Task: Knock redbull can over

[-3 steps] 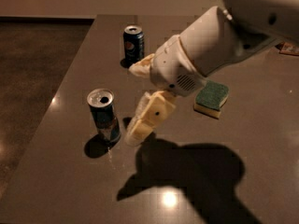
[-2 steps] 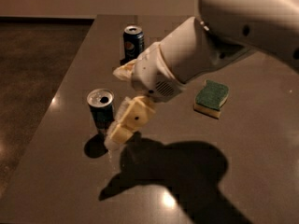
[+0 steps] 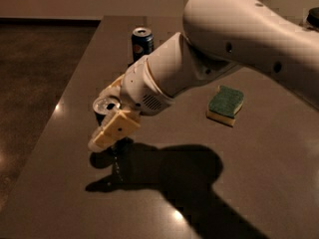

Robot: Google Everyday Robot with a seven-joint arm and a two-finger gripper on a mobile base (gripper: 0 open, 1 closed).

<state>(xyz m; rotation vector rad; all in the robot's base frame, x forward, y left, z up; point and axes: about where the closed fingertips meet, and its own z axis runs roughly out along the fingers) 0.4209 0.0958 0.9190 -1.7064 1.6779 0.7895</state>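
Note:
The redbull can (image 3: 103, 105) stands near the left edge of the dark table (image 3: 259, 173). Only its silver top and a strip of its body show; the rest is hidden behind my gripper. My gripper (image 3: 110, 129), cream-coloured at the end of the big white arm (image 3: 209, 59), is right against the can's near right side, low over the table. Whether it touches the can cannot be told.
A shorter dark-blue Pepsi can (image 3: 142, 42) stands upright at the back of the table. A green-and-yellow sponge (image 3: 226, 105) lies to the right. The table's left edge (image 3: 60, 113) runs close beside the redbull can, with dark floor beyond.
My arm has swung left and forward, bringing the gripper from the can's right side to in front of it, covering most of it. The can's top has not shifted.

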